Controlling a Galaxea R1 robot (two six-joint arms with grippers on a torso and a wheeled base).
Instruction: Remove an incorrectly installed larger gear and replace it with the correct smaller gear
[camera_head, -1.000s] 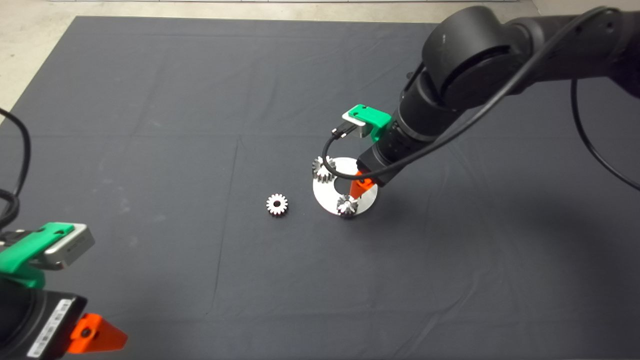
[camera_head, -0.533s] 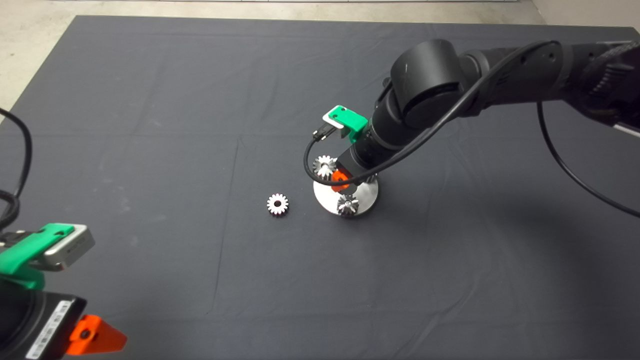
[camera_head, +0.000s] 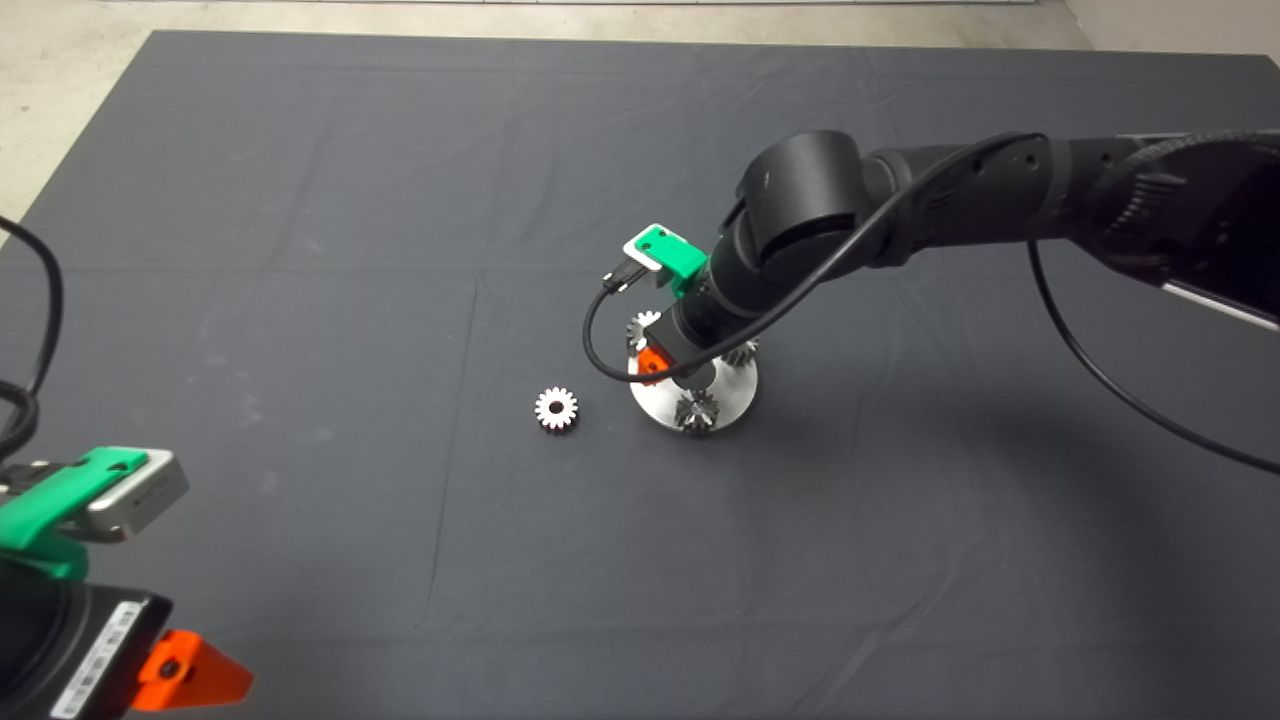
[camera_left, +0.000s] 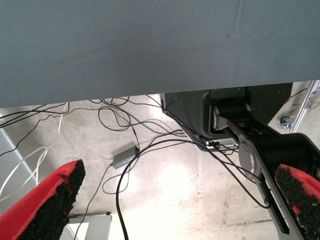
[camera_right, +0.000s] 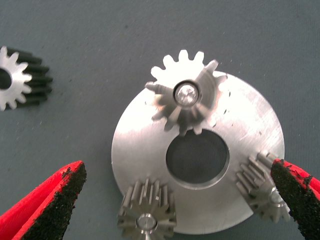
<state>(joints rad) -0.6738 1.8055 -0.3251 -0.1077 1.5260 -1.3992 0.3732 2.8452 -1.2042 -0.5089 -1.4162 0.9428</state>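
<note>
Over the disc (camera_head: 737, 397), the right end effector (camera_head: 668, 365) has moved leftward.

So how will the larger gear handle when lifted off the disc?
The larger gear looks like solid steel, so it is probably rigid and heavy for its size. Its flared, slanted teeth may slip in a grip. It sits on a pin in the disc, so it likely needs a straight lift.

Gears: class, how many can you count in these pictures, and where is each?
4. Three stand on the round plate: the larger gear and two small gears, under the open right gripper. The smaller gear lies on the mat beside it.
</note>
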